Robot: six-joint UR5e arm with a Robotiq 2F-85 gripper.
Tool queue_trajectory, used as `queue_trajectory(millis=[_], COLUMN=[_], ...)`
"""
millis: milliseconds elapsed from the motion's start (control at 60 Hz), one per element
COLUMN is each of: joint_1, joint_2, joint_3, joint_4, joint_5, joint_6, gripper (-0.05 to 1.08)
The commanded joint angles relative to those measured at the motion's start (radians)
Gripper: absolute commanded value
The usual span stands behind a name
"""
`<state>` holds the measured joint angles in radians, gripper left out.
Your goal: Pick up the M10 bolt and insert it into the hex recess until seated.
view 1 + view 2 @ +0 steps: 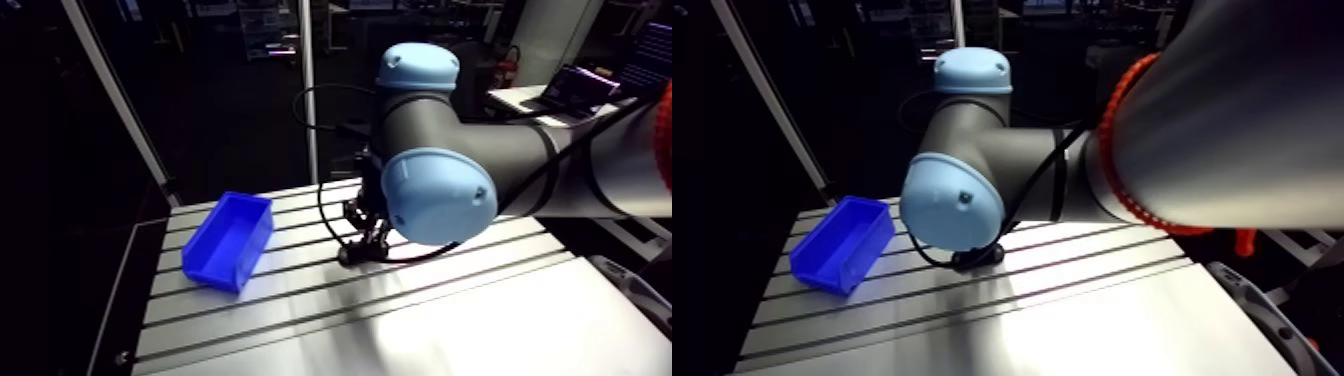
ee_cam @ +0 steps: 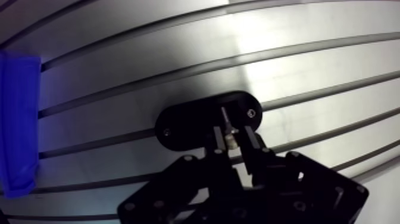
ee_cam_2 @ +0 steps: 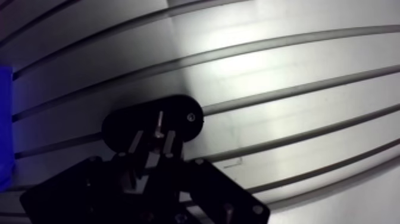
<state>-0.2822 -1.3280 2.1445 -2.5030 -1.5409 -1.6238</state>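
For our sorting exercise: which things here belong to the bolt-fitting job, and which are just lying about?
Job: bolt, held in the pincer; black plate beneath it.
Lying about: blue bin, off to one side on the table.

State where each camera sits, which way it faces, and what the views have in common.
Arm view: stands apart from the arm, looks down past it at the slotted table and blue bin; blue-capped joints, wrist and gripper show.
Wrist view: sits on the wrist, looks down past the jaws, shut on a bolt over the black oval fixture.
Both show the table, bin and fixture.
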Motion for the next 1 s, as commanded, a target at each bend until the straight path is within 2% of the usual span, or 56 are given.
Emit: queue_trajectory(millis=[17,300,550,717,750,967,1000], joint_1=[0.0,0.0,0.001,0.001,0.0,-0.016,-0.028], joint_2=[-0.016,-0.051,-0.059,-0.058,-0.055,-0.043,-0.034], joint_3=[-0.002,-0.038,-0.121,-0.215,-0.258,-0.403,-0.442], joint_4=[0.002,0.03,0.131,0.24,0.289,0.466,0.519], joint_5=[0.006,0.009,0.011,0.011,0.012,0.005,0.003], joint_6=[0.0,-0.003,-0.068,-0.167,-0.223,-0.459,-0.521], gripper=[0.78,0.79,0.83,0.84,0.84,0.86,0.86])
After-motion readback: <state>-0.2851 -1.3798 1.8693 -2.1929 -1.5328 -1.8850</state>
